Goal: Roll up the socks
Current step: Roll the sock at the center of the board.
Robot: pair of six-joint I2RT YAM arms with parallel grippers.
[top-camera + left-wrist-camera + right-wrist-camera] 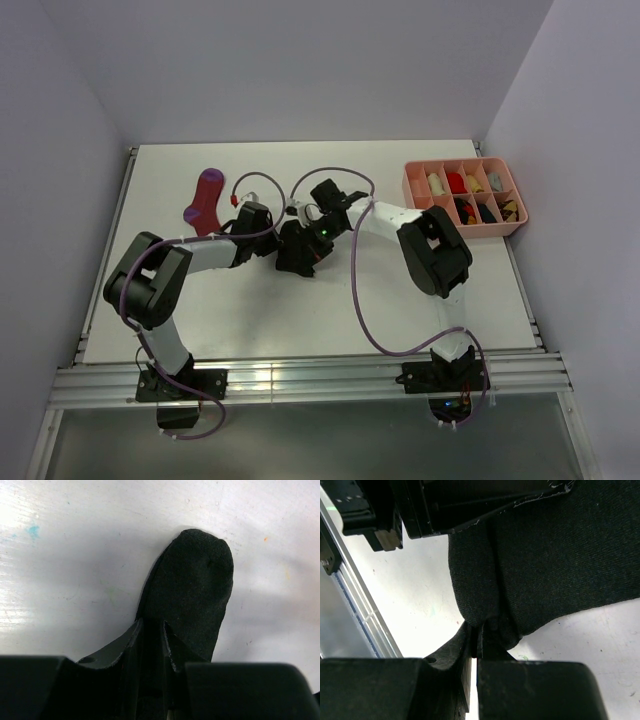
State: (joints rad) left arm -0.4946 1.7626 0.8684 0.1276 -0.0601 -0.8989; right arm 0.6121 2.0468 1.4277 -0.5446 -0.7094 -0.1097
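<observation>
A black sock (192,595) lies on the white table (420,290) with its rounded toe pointing away in the left wrist view. My left gripper (152,626) is shut on the sock's near edge, with fabric between its narrow jaws. From the other side, my right gripper (487,629) is shut on a bunched fold of the same black sock (555,565). Both grippers meet over the middle of the table, the left gripper (280,232) beside the right gripper (301,250). A magenta sock (206,200) with a purple toe and heel lies flat at the back left, apart from both arms.
A pink compartment tray (413,181) holding several small rolled items stands at the back right. A metal rail (362,617) runs along the table edge in the right wrist view. Purple cables loop above both forearms.
</observation>
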